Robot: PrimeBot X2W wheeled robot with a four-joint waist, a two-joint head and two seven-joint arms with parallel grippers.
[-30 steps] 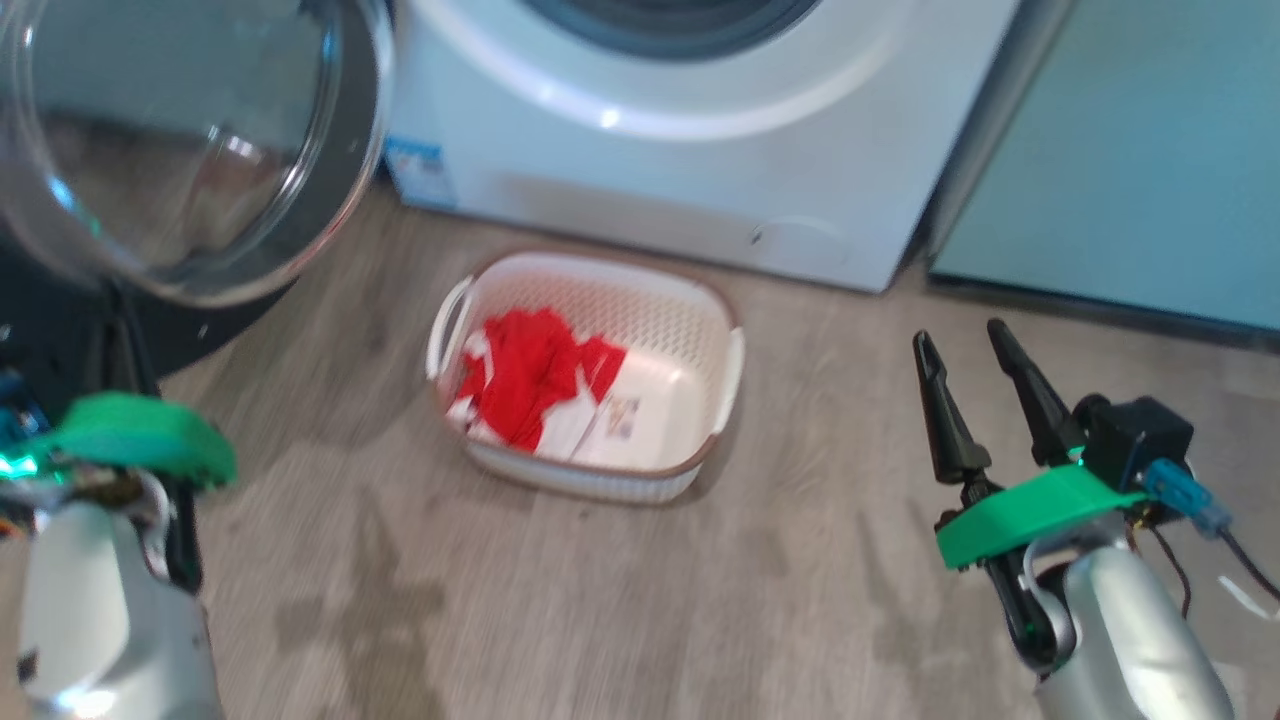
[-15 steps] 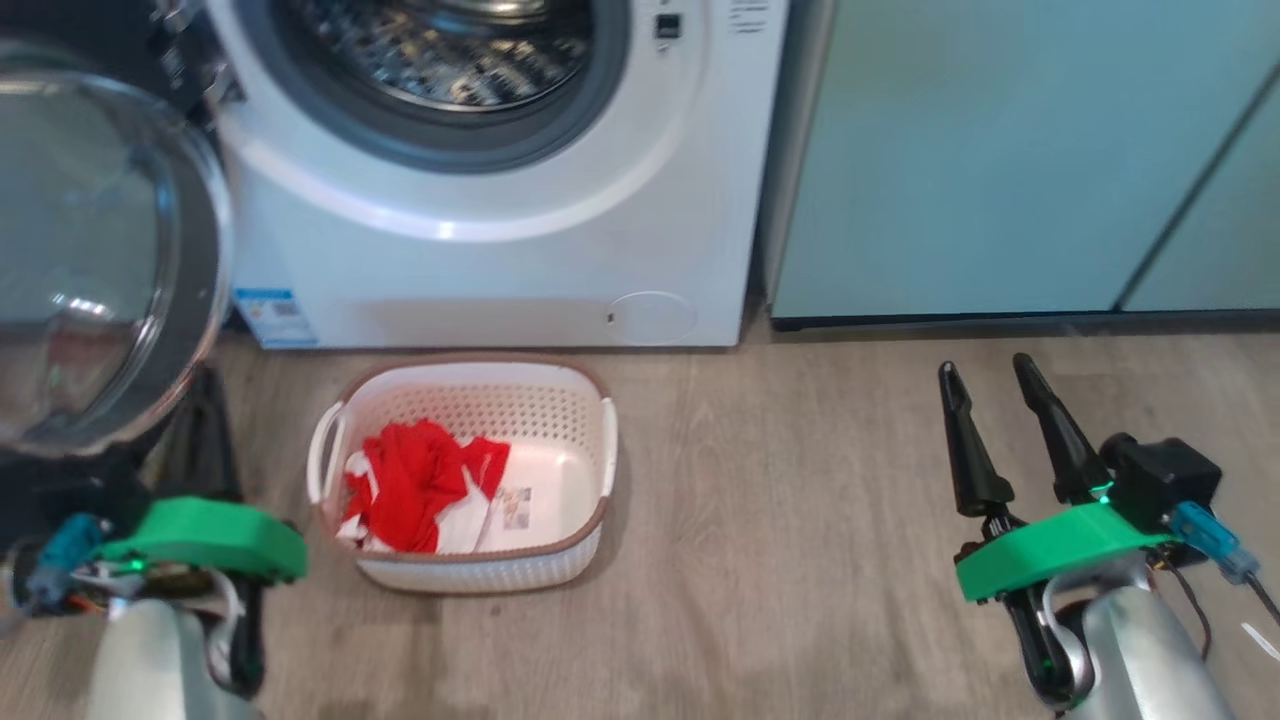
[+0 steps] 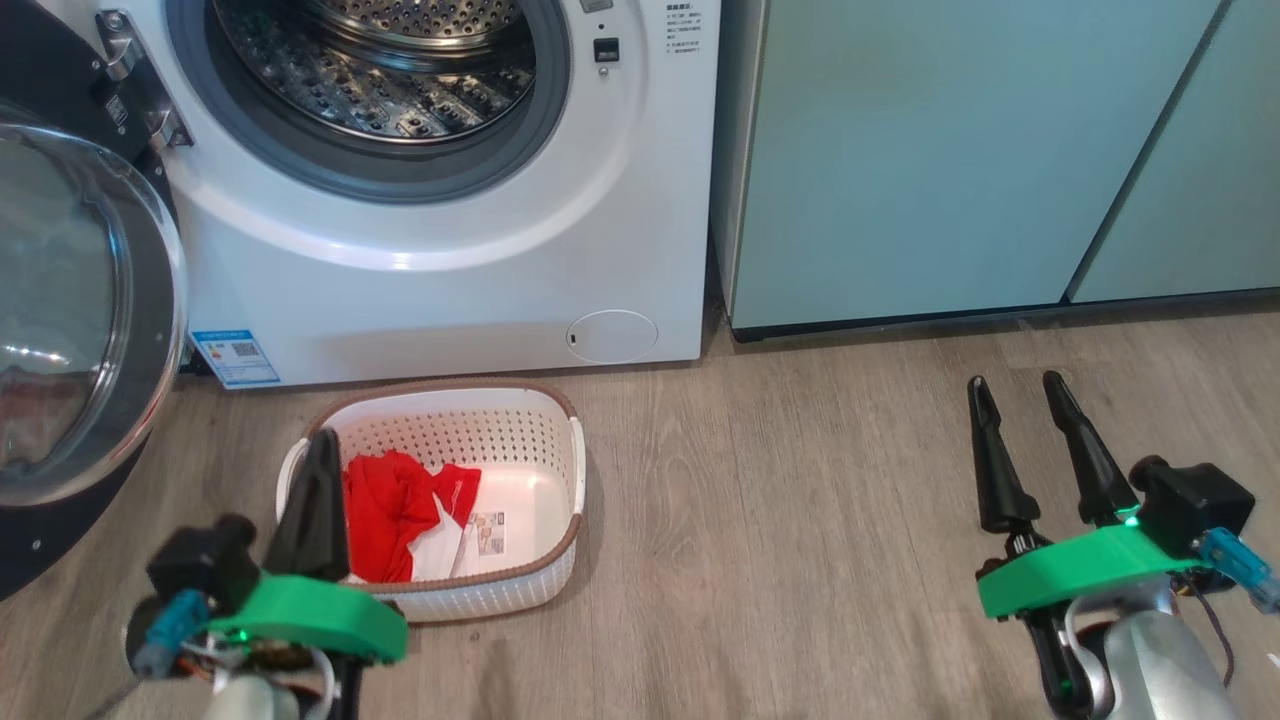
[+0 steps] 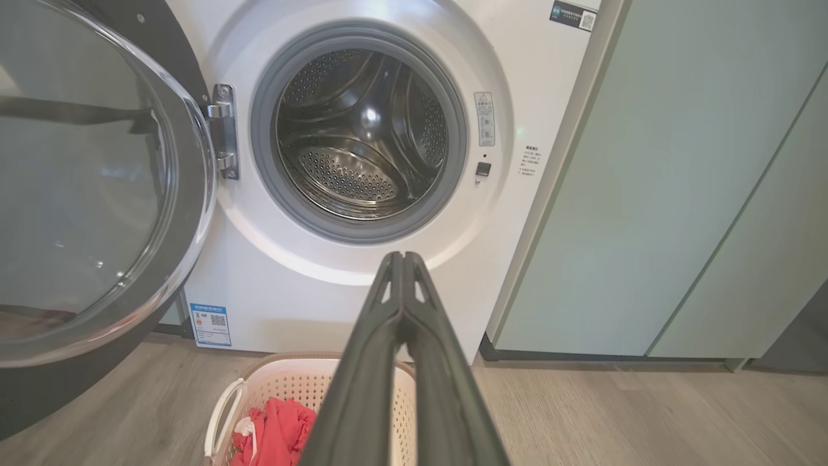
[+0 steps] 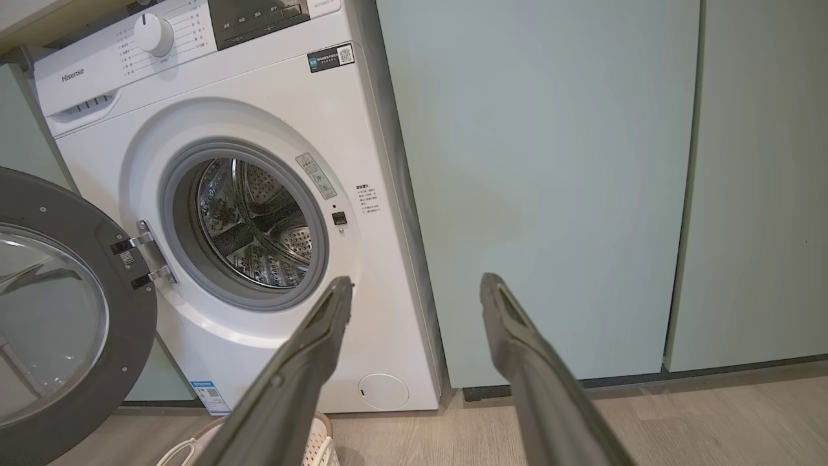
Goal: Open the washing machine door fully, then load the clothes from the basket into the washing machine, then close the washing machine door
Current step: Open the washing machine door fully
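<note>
The white front-loading washing machine (image 3: 450,290) stands with its round, black-ringed glass door (image 3: 70,320) swung wide on its left hinge, so the steel perforated drum (image 3: 380,70) is open to reach. On the wood-look floor (image 3: 780,520) just in front of the machine sits the cream-white perforated plastic basket (image 3: 470,595), its long axis parallel to the machine's front. The soft red-and-white clothes (image 3: 395,510) lie bunched in the basket's left half.

The left end effector (image 3: 320,465) has its two dark fingers pressed together on nothing. It hangs at the basket's near left corner, tips pointing toward the machine, with the clothes just beside it to the right and lower down. The right end effector (image 3: 1015,400) is spread, empty, and well apart to the right. The left arm is plainly the nearer one. To pick up the clothes it would likely need to part its fingers and dip right and down into the basket.
</note>
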